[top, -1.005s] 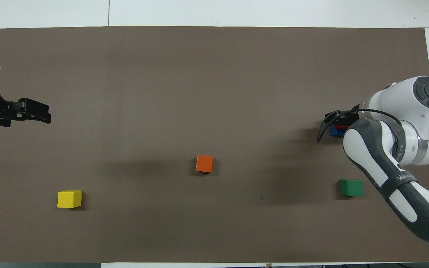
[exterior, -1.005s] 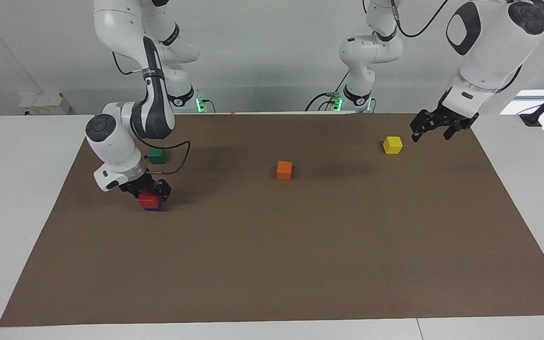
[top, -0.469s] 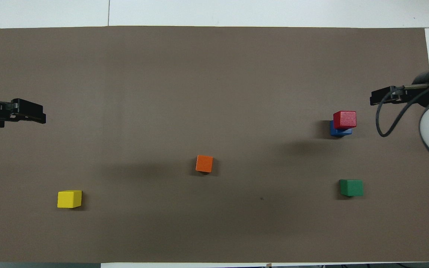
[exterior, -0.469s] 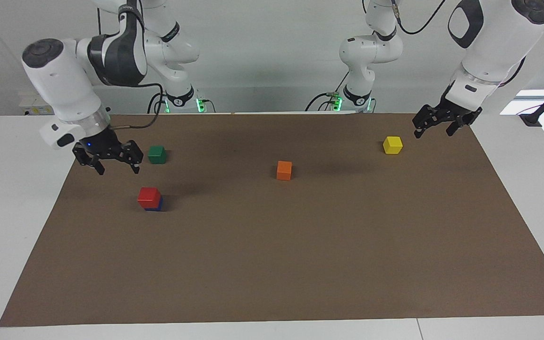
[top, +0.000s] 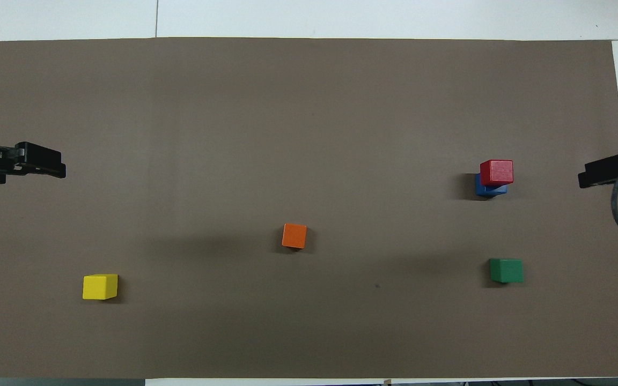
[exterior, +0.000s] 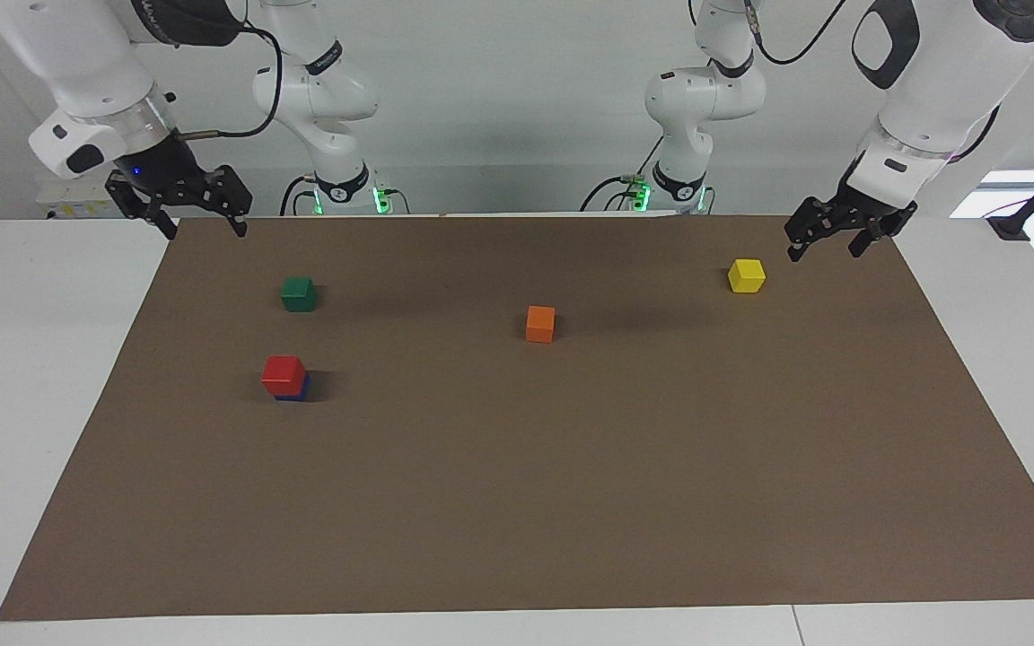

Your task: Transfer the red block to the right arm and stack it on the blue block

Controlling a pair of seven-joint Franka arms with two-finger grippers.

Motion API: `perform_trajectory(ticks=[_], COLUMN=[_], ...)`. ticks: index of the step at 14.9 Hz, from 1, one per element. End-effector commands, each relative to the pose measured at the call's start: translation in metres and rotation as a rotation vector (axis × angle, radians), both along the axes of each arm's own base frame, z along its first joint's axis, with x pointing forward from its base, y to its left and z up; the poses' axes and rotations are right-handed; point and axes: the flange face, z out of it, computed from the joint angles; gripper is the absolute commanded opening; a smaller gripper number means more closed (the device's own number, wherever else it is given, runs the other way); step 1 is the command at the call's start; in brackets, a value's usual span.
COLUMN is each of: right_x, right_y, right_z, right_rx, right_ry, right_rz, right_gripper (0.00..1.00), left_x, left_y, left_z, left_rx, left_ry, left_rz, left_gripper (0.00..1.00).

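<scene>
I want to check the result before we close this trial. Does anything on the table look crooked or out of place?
Only one small thing: the red block sits on the blue block slightly offset, so a blue edge shows beside it. It rests flat, not tilted. Both claws are open and raised away from the stack.

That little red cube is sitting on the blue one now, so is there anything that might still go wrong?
The red block sits off-centre on the blue block, so a jolt might topple it. Both the right gripper and the left gripper hang open and well clear, so a knock from them looks unlikely.
</scene>
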Motion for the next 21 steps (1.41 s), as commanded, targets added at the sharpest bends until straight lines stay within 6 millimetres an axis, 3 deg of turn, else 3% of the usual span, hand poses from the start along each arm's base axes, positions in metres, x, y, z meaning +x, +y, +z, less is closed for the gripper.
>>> perform_trajectory(ticks=[1, 7, 12, 21], right_x=[-0.015, -0.016, -0.019, -0.017], right_y=[-0.008, -0.037, -0.031, -0.028], right_z=[0.014, 0.02, 0.023, 0.004], right_rx=[-0.004, 0.01, 0.004, -0.073], right_ry=[-0.014, 0.008, 0.013, 0.037], right_rz=[0.001, -0.039, -0.025, -0.002], right_gripper=[1.0, 1.0, 1.0, 1.0], left_x=[-0.005, -0.005, -0.005, -0.005], left_y=[0.003, 0.003, 0.002, 0.003], left_z=[0.003, 0.003, 0.003, 0.003], left_rx=[-0.014, -0.014, -0.014, -0.014], left_ry=[0.002, 0.002, 0.002, 0.002], left_rz=[0.0, 0.0, -0.001, 0.0], left_gripper=[1.0, 1.0, 1.0, 1.0])
